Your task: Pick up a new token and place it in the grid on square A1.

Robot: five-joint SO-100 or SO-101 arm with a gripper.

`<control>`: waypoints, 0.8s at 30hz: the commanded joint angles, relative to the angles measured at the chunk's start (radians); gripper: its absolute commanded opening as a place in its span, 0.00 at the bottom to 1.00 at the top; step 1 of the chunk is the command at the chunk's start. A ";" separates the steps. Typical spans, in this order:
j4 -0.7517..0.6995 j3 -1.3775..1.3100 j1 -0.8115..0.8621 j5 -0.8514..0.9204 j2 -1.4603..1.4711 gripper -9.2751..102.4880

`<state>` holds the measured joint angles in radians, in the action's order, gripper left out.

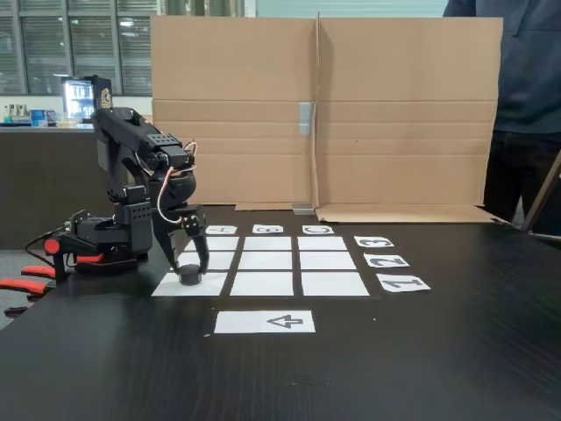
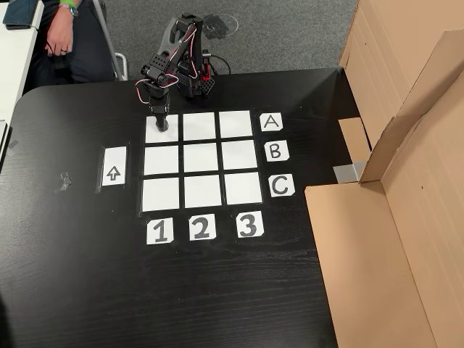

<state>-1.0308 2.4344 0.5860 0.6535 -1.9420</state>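
On the black counter (image 1: 438,351), nearest in the fixed view, lies the arrow strip (image 1: 264,322). Behind it, the token (image 1: 190,277) sits on square A1 (image 1: 166,285) of the grid (image 1: 263,260), the pincer (image 1: 188,270) straddling it, whether pinching I cannot tell. Placement looks nearly done; letting go and withdrawing remain.

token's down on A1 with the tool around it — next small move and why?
Probably open the tool and lift straight up. In the fixed view the token rests on square A1, the corner cell in line with label A and label 1, with the fingers on either side of it. A sideways pull could drag it off.
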 commanded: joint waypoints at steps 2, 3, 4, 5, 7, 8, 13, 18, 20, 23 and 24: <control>0.005 0.000 0.014 0.002 0.005 0.09; 0.003 0.000 0.020 0.003 0.005 0.09; 0.002 0.000 0.025 0.005 0.006 0.09; 0.002 0.000 0.029 0.005 0.006 0.09; 0.000 0.002 0.038 0.008 0.008 0.10; -0.003 0.002 0.041 0.012 0.008 0.11; -0.005 0.003 0.052 0.020 0.008 0.11; -0.005 0.005 0.054 0.025 0.008 0.15; -0.005 0.005 0.054 0.026 0.008 0.16; -0.006 0.005 0.054 0.029 0.008 0.21; -0.006 0.005 0.054 0.029 0.008 0.22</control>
<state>-1.0308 2.4375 0.6320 0.6734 -1.9343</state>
